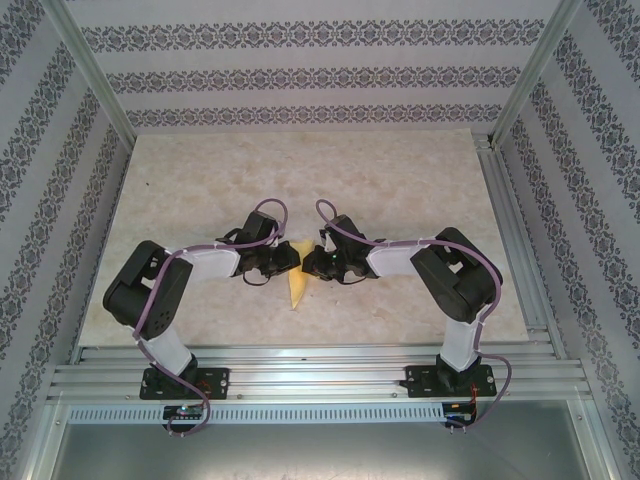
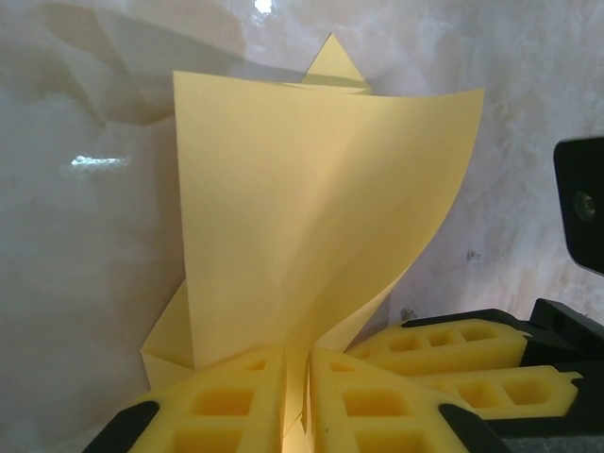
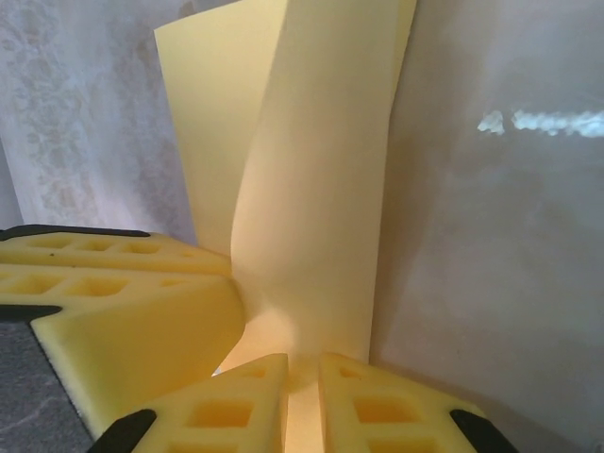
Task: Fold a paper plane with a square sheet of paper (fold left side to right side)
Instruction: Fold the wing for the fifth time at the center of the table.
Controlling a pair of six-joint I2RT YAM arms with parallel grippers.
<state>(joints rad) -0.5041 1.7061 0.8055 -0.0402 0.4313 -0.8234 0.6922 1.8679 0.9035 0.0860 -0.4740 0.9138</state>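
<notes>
The mustard-yellow sheet of paper (image 1: 296, 288) lies mid-table, creased into a narrow pointed shape, with one flap lifted. In the left wrist view the paper (image 2: 311, 208) stands up as a curved flap, a pointed tip behind it, and my left gripper (image 2: 300, 396) is shut on its lower edge. The right gripper's fingers (image 2: 462, 354) press in beside it from the right. In the right wrist view the paper (image 3: 321, 189) rises from my right gripper (image 3: 302, 401), which is shut on it, with the left fingers (image 3: 123, 302) close at the left. From above, the left gripper (image 1: 288, 260) and right gripper (image 1: 313, 263) meet tip to tip.
The marbled beige table top (image 1: 400, 180) spreads out behind and beside the arms. Aluminium rails (image 1: 320, 375) run along the near edge and an aluminium frame (image 1: 510, 220) along the right. Patterned walls close in three sides.
</notes>
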